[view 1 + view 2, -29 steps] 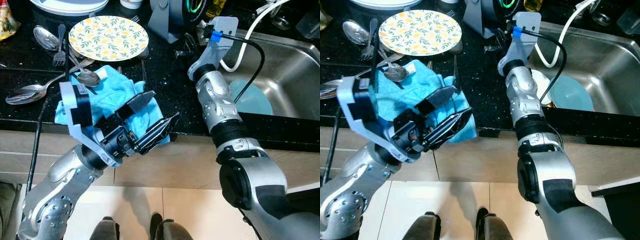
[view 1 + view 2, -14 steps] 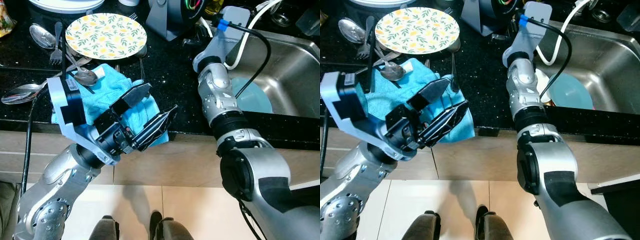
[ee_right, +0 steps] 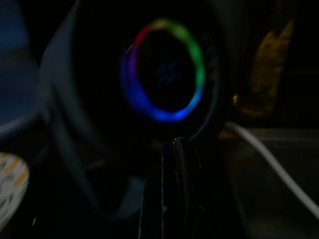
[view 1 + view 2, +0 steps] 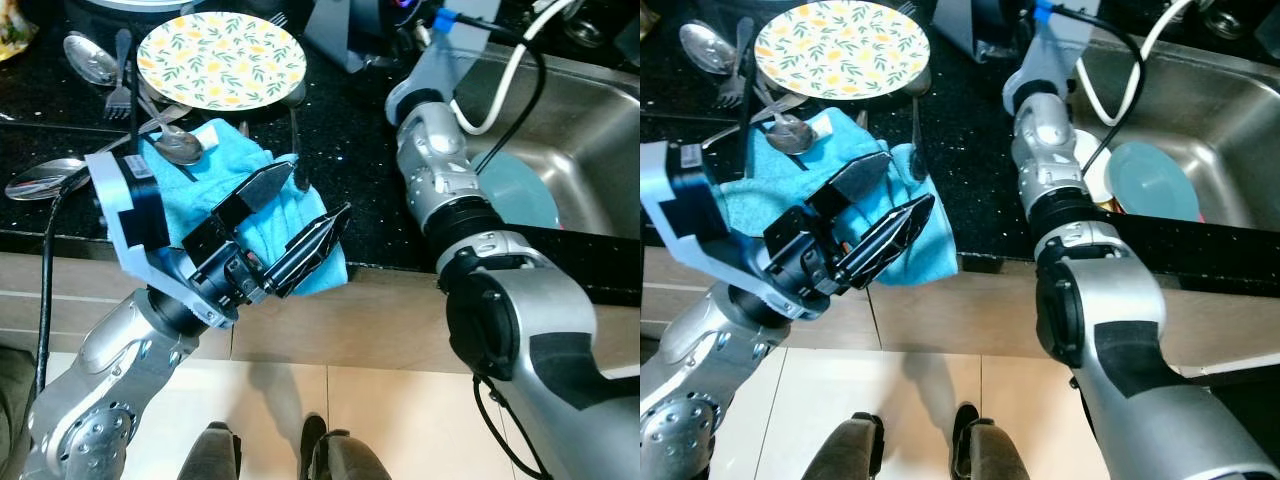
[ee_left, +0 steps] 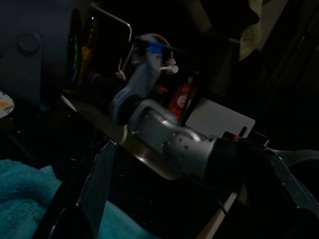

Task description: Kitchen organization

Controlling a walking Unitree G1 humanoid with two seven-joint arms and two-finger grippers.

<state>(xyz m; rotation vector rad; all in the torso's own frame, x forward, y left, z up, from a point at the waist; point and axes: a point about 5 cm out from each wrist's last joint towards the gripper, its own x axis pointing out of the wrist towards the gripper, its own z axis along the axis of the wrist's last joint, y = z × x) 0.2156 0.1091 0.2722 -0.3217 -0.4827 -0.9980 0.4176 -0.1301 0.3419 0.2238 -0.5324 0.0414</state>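
**Left gripper over the cloth, right arm up by the appliance**

We read the step as moving the right arm toward the sink while the left hovers over the cloth (image 4: 240,190), w/ nothing gripped yet. It lies crumpled at the bench's front edge, one corner drooping over the lip. Our left gripper (image 4: 295,220) hovers over that front corner, fingers wide apart, empty.

Behind the cloth, toward the back edge, sits the plate (image 4: 220,60). Spoons (image 4: 175,148) and a fork (image 4: 118,85) are strewn at the bench's left side; one spoon's bowl rests on the cloth's back edge. The sink (image 4: 590,120) holds a teal dish (image 4: 525,195).

Right gripper (image 3: 172,199) is stretched to the back of the bench, just in front of a grey appliance (image 3: 164,69) w/ a glowing ring. In the dark wrist view its fingers look pressed together, holding nothing.

Next move, as we judge it: move the right arm over the sink and keep the left gripper open above the cloth. The spoon on the cloth may slide off if we lift it later, so a slow pull seems wise.
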